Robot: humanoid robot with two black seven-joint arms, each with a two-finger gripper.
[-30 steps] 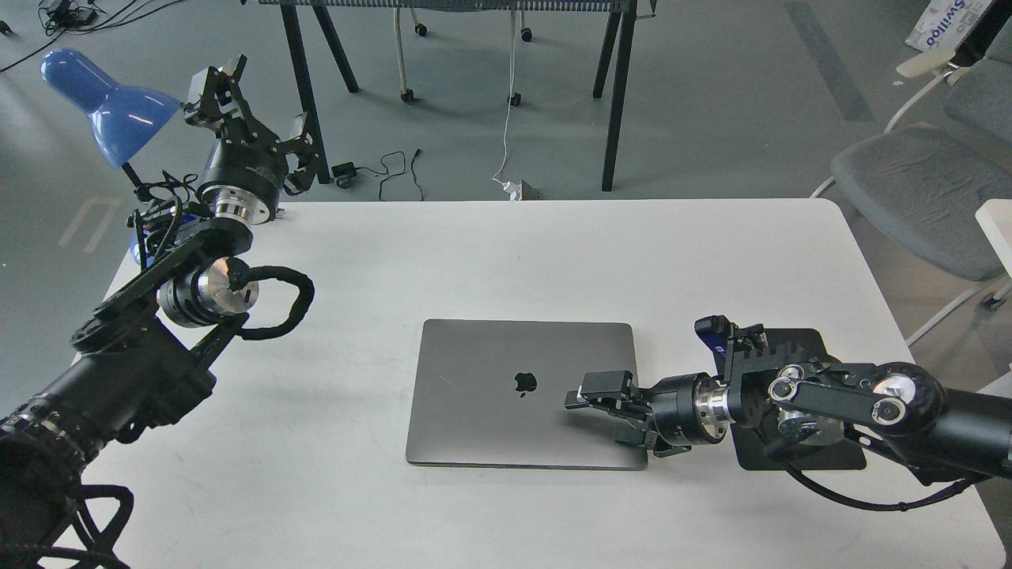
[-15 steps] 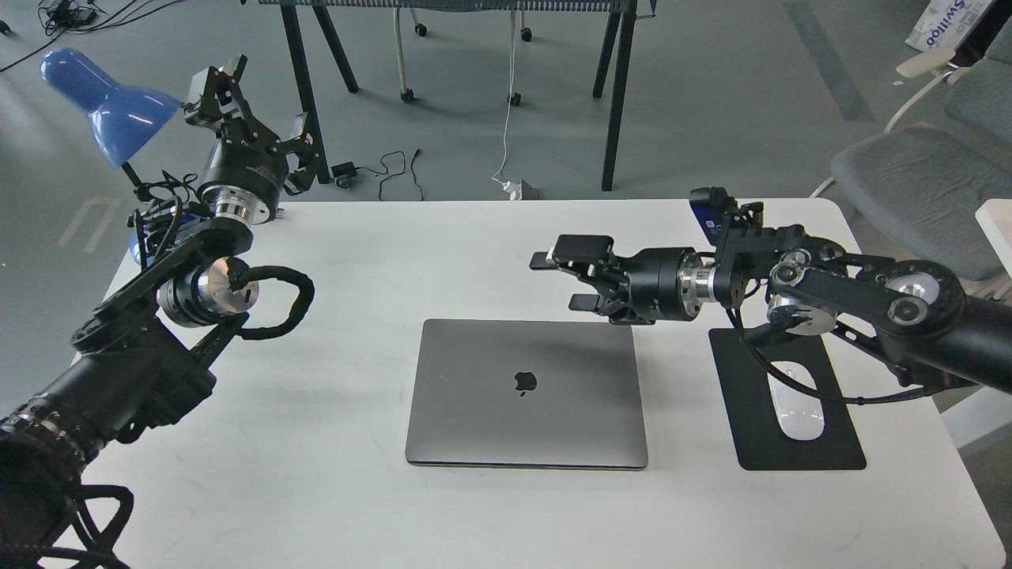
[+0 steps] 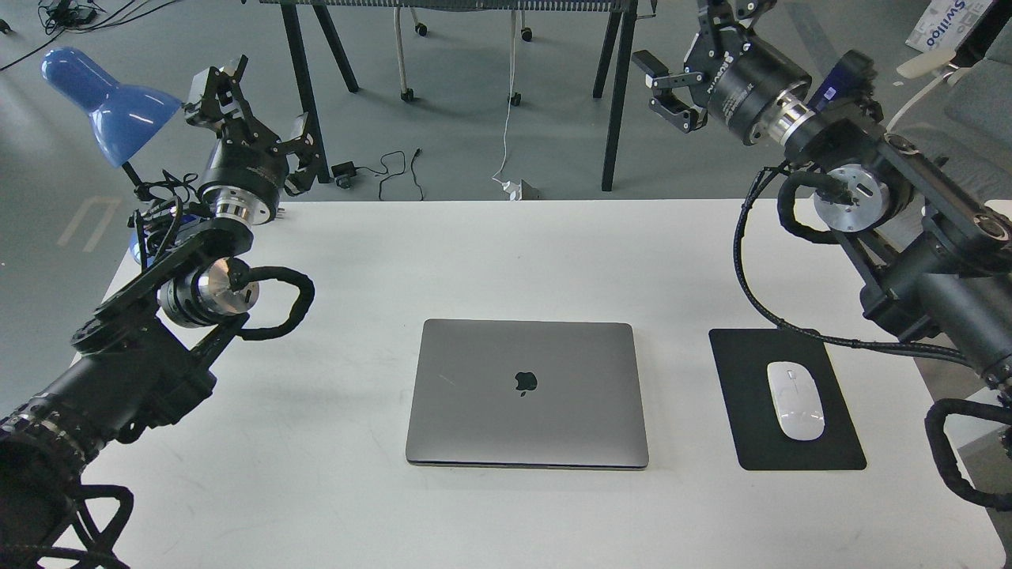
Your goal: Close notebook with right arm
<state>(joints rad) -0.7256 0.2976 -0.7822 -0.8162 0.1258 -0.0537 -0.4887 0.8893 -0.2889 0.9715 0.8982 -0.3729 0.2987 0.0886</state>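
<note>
The notebook [image 3: 526, 391] lies closed and flat on the white table [image 3: 474, 253], space-grey lid up with the dark apple logo showing. My right arm [image 3: 862, 174] is raised high at the back right, past the table's far edge. Its gripper [image 3: 696, 47] is open and empty, far above and behind the notebook. My left gripper [image 3: 257, 103] is open and empty, held up at the back left beside the blue lamp [image 3: 107, 103].
A black mouse pad [image 3: 747, 379] with a white mouse [image 3: 794, 399] lies right of the notebook. A grey chair [image 3: 917, 190] stands off the table's right side. Black table legs [image 3: 304, 87] and cables are on the floor behind.
My right arm lifted off the closed lid, then swung up and back to the far right. The mouse pad and mouse are uncovered. The left arm and notebook have not moved.
</note>
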